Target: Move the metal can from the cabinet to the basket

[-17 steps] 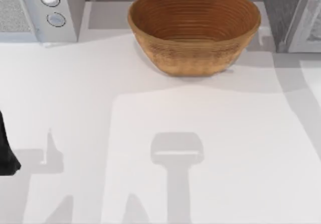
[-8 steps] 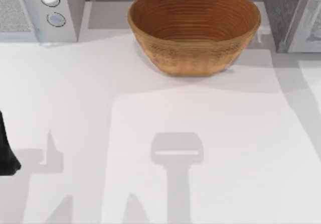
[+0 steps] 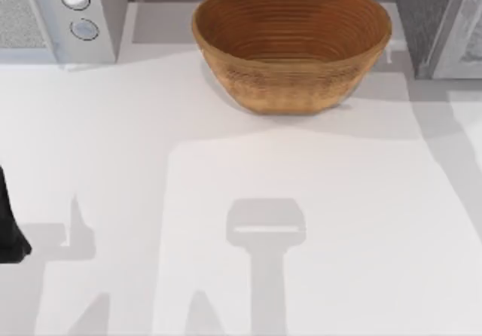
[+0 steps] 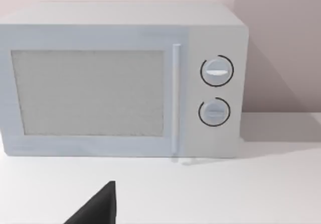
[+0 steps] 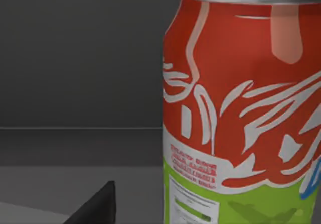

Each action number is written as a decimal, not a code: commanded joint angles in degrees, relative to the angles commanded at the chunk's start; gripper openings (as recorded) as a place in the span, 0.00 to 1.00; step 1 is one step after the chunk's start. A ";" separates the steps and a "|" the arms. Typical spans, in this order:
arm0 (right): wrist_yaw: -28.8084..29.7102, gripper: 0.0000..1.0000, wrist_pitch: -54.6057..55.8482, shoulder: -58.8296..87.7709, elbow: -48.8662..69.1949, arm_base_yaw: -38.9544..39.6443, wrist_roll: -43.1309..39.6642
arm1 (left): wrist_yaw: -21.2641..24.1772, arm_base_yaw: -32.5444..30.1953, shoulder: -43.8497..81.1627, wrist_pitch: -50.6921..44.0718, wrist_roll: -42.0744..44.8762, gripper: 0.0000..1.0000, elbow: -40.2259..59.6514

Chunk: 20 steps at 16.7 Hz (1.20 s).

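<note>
Metal can [image 5: 241,108] upright, close in front of right gripper [image 5: 95,206], inside dark cabinet [image 3: 433,19]; finger state impossible to tell. Left arm [image 3: 9,223] parked at table's left edge, facing microwave [image 4: 120,78]. Basket [image 3: 292,46] apart

A matte black, wedge-shaped part of the left arm [image 3: 9,227] is seen; similar black pointed fingers [image 4: 98,206] are shown in both wrist views.

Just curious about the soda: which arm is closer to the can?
The right one: its wrist view has the can looming close, inside the dark cabinet. The left arm sits at the table's left edge, facing the microwave.
</note>
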 joint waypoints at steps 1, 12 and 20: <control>-0.03 1.00 0.01 0.19 0.13 -0.02 0.00 | 0.00 0.00 0.00 0.00 0.00 1.00 0.00; -2.18 1.00 1.97 12.16 9.92 -2.30 0.03 | 0.00 0.00 0.00 0.00 0.00 1.00 0.00; -2.18 0.55 1.97 12.16 9.92 -2.30 0.03 | 0.00 0.00 0.00 0.00 0.00 1.00 0.00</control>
